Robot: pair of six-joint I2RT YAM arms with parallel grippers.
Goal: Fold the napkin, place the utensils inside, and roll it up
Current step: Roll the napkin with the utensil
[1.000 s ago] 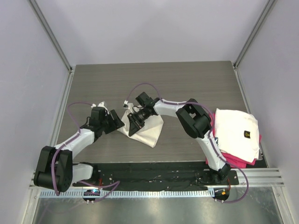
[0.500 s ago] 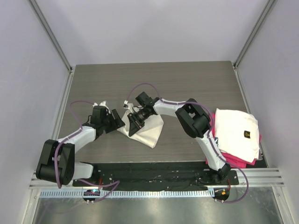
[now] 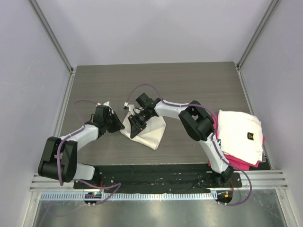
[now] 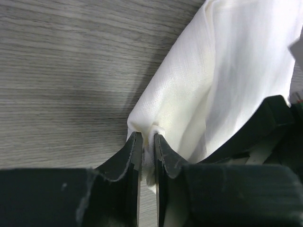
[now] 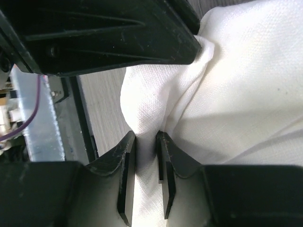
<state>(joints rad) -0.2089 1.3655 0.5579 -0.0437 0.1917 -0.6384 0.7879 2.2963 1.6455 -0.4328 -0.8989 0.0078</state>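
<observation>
The cream-white napkin [image 3: 150, 132] lies bunched at the middle of the table. My left gripper [image 3: 119, 124] is shut on its left edge; the left wrist view shows a fold of the napkin [image 4: 213, 71] pinched between the jaws at my left gripper [image 4: 147, 139]. My right gripper [image 3: 134, 128] is shut on the same end of the cloth, close beside the left one; the right wrist view shows the napkin [image 5: 236, 94] nipped at my right gripper [image 5: 146, 139]. The spoon is out of view.
A folded white cloth with a small dark logo [image 3: 241, 132] lies on a pink cloth [image 3: 236, 161] at the right edge of the table. Grey walls stand left, right and behind. The arm bases and a black rail [image 3: 156, 177] run along the near edge.
My left gripper has shifted a little to the right, closer to the right gripper. The napkin and the right arm have hardly moved.
</observation>
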